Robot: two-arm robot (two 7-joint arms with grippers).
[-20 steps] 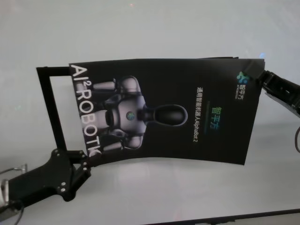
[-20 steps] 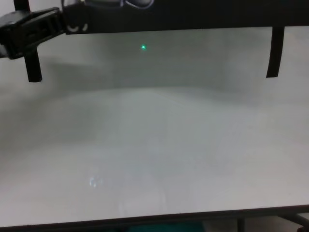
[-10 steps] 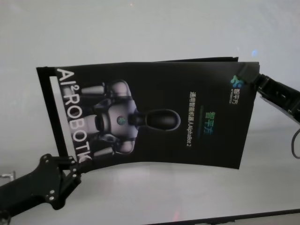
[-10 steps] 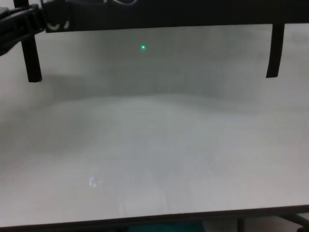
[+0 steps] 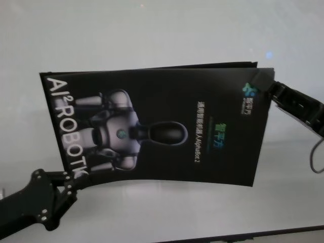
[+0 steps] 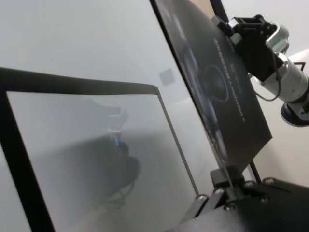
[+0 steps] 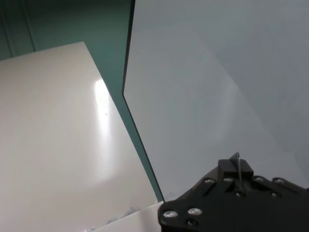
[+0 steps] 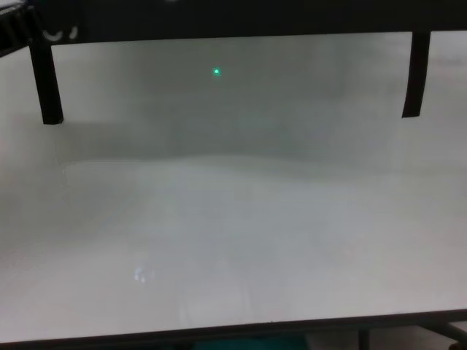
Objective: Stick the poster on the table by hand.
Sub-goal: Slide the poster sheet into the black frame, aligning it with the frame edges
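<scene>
The poster (image 5: 167,152), a black glossy sheet with white "AI²ROBOTIC" lettering and a silver-grey robot picture, hangs in the air above the white-grey table (image 5: 152,30). My left gripper (image 5: 71,178) is shut on its near left corner. My right gripper (image 5: 267,87) is shut on its far right corner. The left wrist view shows the poster (image 6: 217,82) almost edge-on, clamped in my left gripper (image 6: 227,178), with the right gripper (image 6: 244,29) at the far corner. The right wrist view shows my right gripper (image 7: 237,170) pinching the thin sheet edge. The chest view shows only the poster's lower edge (image 8: 233,16).
A black tape outline (image 6: 72,84) lies on the table under the poster; its far edge (image 5: 152,68) peeks out behind the sheet. Two narrow black strips (image 8: 47,80) (image 8: 414,73) show below the poster in the chest view. The table's dark front edge (image 8: 233,329) is near.
Both grippers have carried the poster to the left, so it now covers the black outline. The left gripper has moved left and nearer; the poster's edge has risen in the chest view.
</scene>
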